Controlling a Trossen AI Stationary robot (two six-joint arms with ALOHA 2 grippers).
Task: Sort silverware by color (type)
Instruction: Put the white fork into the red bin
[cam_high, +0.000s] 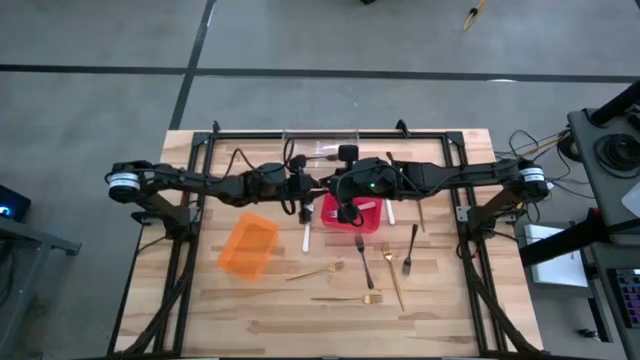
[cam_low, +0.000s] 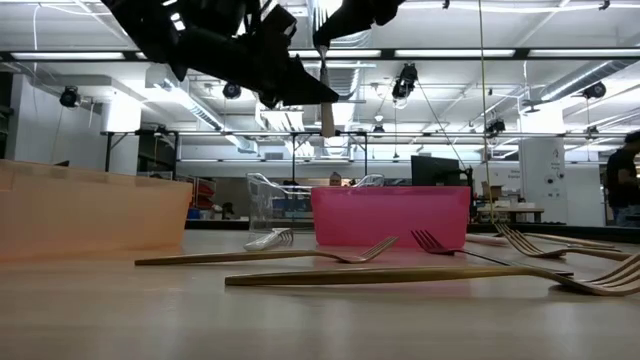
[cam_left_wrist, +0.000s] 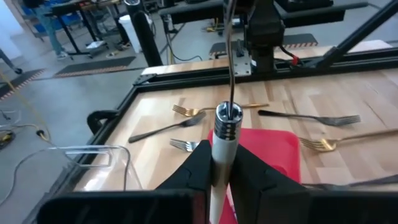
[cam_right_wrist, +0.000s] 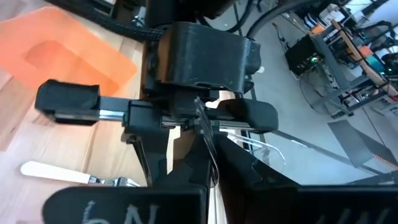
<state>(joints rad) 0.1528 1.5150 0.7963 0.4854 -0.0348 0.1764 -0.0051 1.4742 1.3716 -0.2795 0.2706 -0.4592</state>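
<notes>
left gripper (cam_left_wrist: 219, 177) closed on the white handle of a utensil (cam_left_wrist: 222, 149), raised above the red bin (cam_high: 352, 215). right gripper (cam_right_wrist: 208, 168) pinched shut on the same utensil's thin metal end, both meeting mid-table. remaining silverware: gold forks (cam_high: 348, 299), black forks, white-handled pieces loose on the table (cam_high: 260, 320), beside the orange bin (cam_high: 249, 245)

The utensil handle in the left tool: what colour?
White or cream handle with a silver collar, clearest in the left wrist view.

The high view is looking straight down on the whole table (cam_high: 330, 310), while the low view is sitting at tabletop level, facing the room. Both wrist views are looking close past their fingers; all but the right wrist view are sharing the red bin (cam_high: 365, 216).
</notes>
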